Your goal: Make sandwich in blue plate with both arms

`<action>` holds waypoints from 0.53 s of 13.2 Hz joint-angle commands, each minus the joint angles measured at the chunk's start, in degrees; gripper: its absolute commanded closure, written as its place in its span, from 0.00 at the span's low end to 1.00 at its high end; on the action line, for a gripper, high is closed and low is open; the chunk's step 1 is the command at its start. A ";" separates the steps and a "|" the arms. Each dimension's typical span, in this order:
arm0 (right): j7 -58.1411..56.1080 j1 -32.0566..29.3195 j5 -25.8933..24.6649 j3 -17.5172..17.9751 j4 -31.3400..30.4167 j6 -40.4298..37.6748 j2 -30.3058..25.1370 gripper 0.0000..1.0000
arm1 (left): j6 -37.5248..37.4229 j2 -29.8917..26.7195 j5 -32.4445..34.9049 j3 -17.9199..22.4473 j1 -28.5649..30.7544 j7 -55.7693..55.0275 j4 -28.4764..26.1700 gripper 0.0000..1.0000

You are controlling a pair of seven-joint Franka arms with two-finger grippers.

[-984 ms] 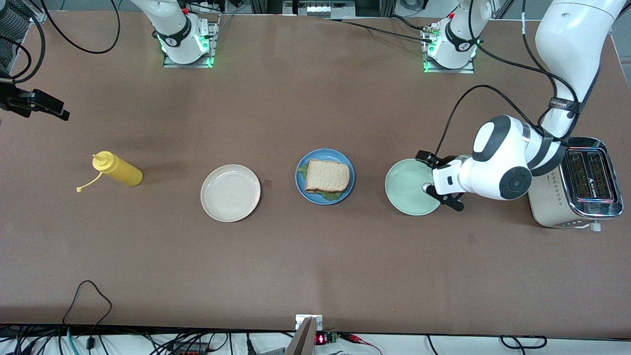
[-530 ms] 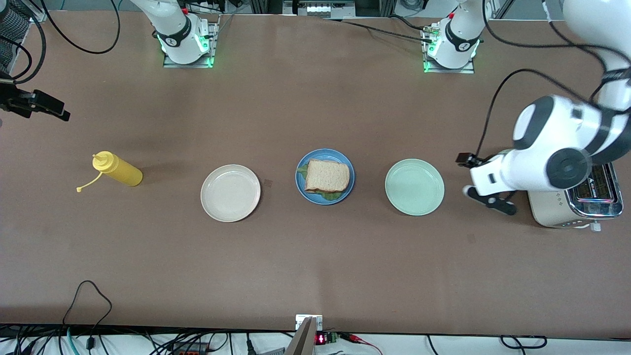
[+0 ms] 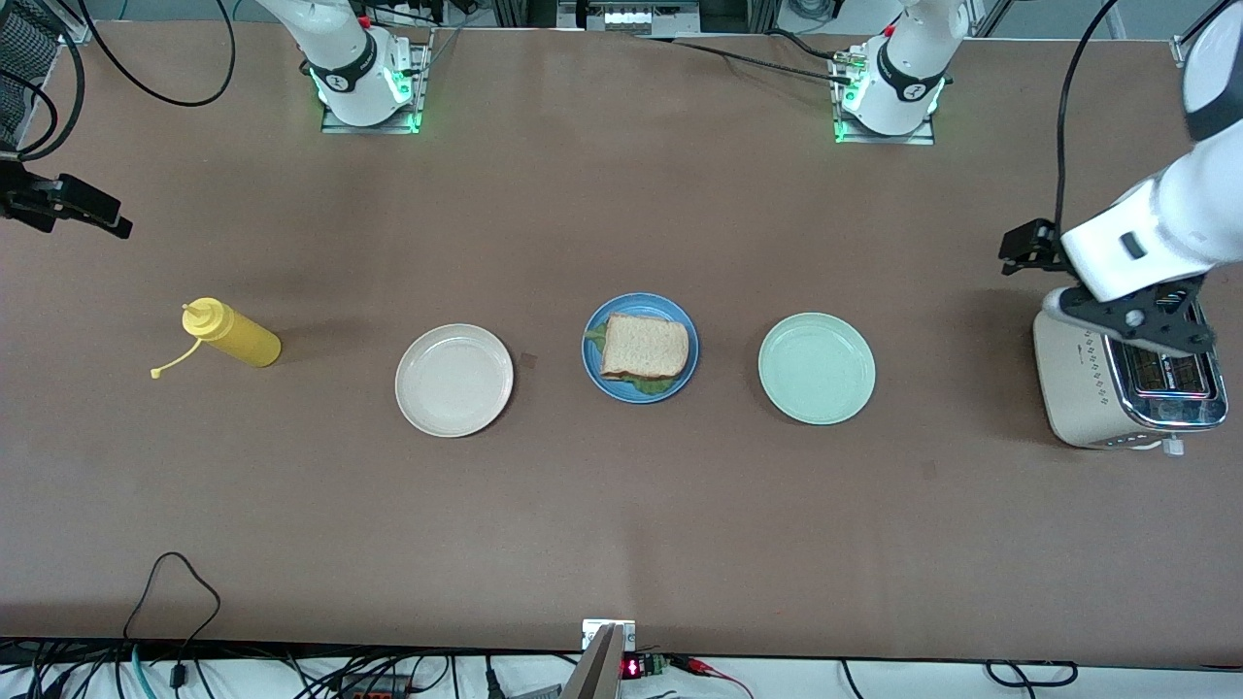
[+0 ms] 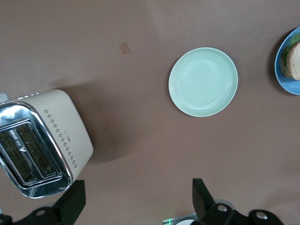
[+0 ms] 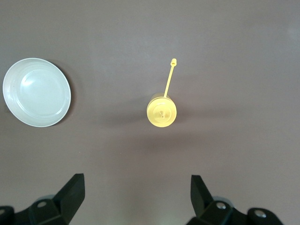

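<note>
Brown tabletop (image 3: 621,524), toasted-bread-and-lettuce sandwich (image 3: 645,348) on round blue plate (image 3: 594,366). Left gripper (image 4: 136,204) spread wide over beige chrome-topped toaster (image 3: 1088,388), 3 o'clock. Right gripper (image 5: 136,201) gaping wide, 9 o'clock, above yellow squeeze bottle (image 5: 161,110).

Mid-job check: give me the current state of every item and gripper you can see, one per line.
sandwich: assembled, lying on the blue plate.
blue plate: holds the sandwich.
beige plate: bare.
mint-green plate: bare.
yellow squeeze bottle: upright, cap off and hanging by its tether.
toaster: slots without bread.
left gripper: open, holding nothing, over the toaster.
right gripper: open, holding nothing, high over the squeeze bottle.
</note>
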 commanded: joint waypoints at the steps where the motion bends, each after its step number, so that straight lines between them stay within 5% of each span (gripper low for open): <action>1: 0.90 0.14 -0.46 1.30 0.30 -0.01 -0.54 0.00 | 0.72 -3.51 -5.24 15.04 -11.02 -4.35 -0.07 0.00; 3: 0.99 -0.03 -0.55 1.75 0.30 -0.10 -0.45 0.00 | 7.82 -8.25 -10.51 28.77 -20.36 -4.98 -6.80 0.00; 4: 0.99 -0.12 -0.46 1.66 0.39 -0.10 -0.45 0.00 | 11.42 -11.50 -13.50 31.71 -21.88 -4.55 -12.58 0.00; 7: 0.56 -0.29 -0.38 1.57 0.47 -0.10 -0.46 0.00 | 15.85 -18.63 -11.61 32.27 -22.25 -4.72 -23.34 0.00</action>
